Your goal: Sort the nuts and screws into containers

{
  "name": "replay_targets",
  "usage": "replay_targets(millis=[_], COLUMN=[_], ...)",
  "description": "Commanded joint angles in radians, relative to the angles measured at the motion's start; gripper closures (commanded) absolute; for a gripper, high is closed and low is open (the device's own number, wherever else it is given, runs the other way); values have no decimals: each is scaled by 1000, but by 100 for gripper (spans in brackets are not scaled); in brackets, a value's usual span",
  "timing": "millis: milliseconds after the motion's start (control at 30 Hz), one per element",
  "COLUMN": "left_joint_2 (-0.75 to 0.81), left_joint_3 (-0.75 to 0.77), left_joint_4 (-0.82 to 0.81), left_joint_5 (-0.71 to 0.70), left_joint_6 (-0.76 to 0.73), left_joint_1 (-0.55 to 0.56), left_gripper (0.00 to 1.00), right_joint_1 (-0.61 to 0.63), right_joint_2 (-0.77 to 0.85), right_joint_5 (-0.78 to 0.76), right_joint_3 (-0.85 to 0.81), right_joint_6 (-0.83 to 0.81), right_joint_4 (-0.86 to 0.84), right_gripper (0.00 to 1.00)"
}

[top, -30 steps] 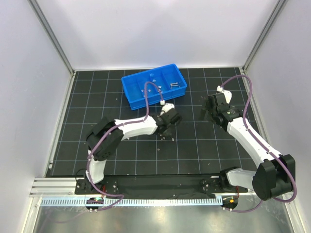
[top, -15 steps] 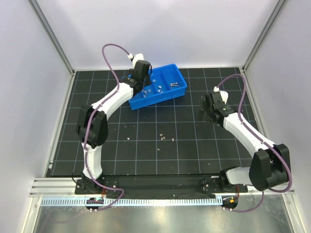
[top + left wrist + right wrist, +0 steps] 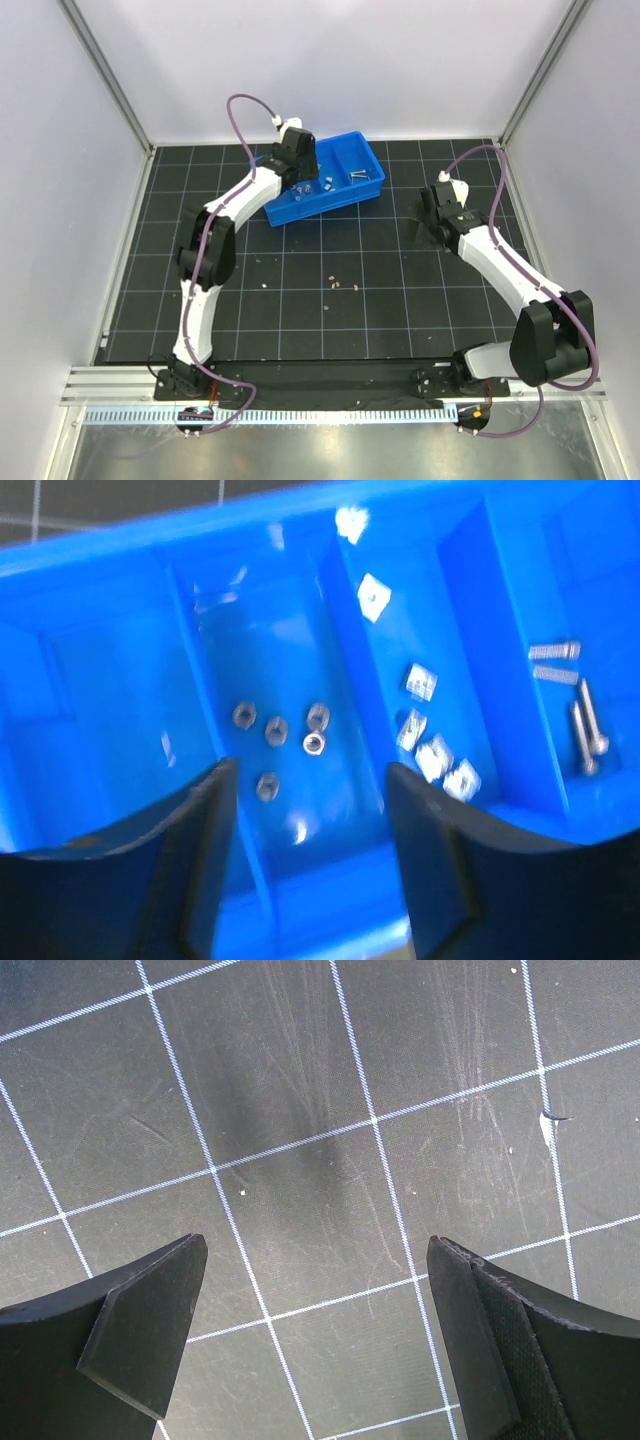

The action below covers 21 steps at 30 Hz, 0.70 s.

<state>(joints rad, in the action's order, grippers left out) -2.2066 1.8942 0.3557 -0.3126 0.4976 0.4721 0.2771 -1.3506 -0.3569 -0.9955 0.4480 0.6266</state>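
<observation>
Gaping wide with nothing between its fingers, the left gripper hangs low over the blue tray. Straight beneath the open jaws, the second compartment from the left in the wrist view holds five round nuts. The next compartment to the right holds several square nuts, and the one beyond that a few screws. A second ago this gripper was down at the grid mat in the middle of the table. Half a second ago it had already reached the tray's left end, and since then it has edged a little rightward along it. The right gripper also stands open and empty, over bare mat to the right of the tray, almost where it was before. A few loose silver pieces lie on the mat between the arms, too small to tell screw from nut.
</observation>
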Motion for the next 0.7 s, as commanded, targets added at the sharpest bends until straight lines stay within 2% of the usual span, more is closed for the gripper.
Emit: replay_targets(millis=[0,100,133,167,267,400,533,667], left_joint_2=[174,313,349,417,485,507,423,331], left_joint_3=[-61,-190,-229,-324,-485,-604,-563,-500], left_joint_4=[-4,6,8,8,8,23,122,189], left_joint_5=[42,35,12,-3,-54,-63,-189,-273], left_joint_6=[-36,-41,-36,-28,45,180,278,343], left_joint_1=[11,75,130,164,304,450,584,655], left_gripper=[34,32,32,32,32,33,34,38], right_joint_1=[-6,-4,-4,-4,-4,-4,-6,-6], right_joint_2=[37,65,71,79,108,140,169,202], right_joint_5=[-19,-19,-17,-13,-14,-8,-7,-39], right_joint_3=[-29,-12,-3,1,26,57,96,113], right_joint_6=[0,9,14,17,27,44,70,89], right_joint_4=[4,-1,-1,1,8,18,19,42], right_gripper=[0,0,0,0,0,0,1,0])
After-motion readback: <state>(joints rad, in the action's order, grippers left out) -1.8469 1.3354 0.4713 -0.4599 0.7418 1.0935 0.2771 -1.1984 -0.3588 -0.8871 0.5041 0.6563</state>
